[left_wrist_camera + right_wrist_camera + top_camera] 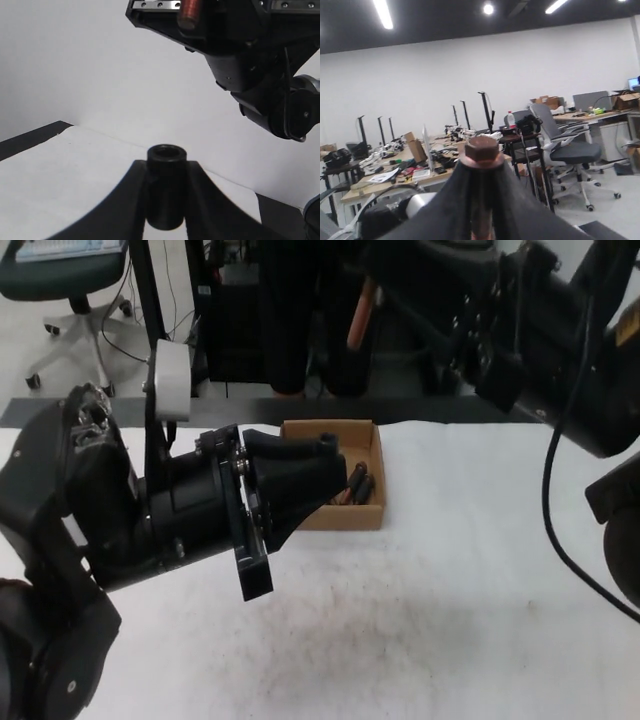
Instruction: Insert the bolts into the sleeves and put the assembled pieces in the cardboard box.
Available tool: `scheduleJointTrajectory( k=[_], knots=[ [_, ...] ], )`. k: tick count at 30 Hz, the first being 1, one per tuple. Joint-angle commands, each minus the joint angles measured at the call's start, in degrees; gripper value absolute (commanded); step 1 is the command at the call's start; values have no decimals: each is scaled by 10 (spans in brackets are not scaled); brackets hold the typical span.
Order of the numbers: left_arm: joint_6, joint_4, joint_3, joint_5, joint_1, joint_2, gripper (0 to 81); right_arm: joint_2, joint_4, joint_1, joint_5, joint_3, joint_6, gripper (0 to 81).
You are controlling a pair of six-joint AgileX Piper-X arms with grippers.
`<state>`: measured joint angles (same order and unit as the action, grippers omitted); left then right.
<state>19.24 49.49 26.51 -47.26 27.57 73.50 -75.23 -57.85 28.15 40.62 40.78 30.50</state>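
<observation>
White bench: cardboard box holds pieces, seemingly assembled; left end effector clamps sleeve, right end effector bolt.

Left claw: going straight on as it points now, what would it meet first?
Probably nothing: past its sleeve the way looks free over the white bench. The right claw with the bolt sits off that line; depth is unclear.

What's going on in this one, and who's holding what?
The left gripper is shut on a black sleeve, whose open end is free. The right gripper is shut on a copper bolt, gripped by its shank. In the left wrist view, bolt and sleeve are clearly apart, so nothing is inserted yet. The cardboard box on the white bench holds a few dark pieces.
</observation>
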Motion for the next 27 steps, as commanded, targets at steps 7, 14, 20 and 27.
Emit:
scheduleJointTrajectory(
  k=[7,14,20,27],
  knots=[
    [5,13,0,0,0,-5,3,6,145,42,17,1,-65,8],
    [10,13,0,-14,0,-6,3,6,138,45,17,1,-72,8],
    [10,13,0,-42,0,-6,3,6,138,45,17,1,-78,8],
    [22,13,-3,-51,0,-6,3,6,138,45,32,1,-78,8]
  ],
)
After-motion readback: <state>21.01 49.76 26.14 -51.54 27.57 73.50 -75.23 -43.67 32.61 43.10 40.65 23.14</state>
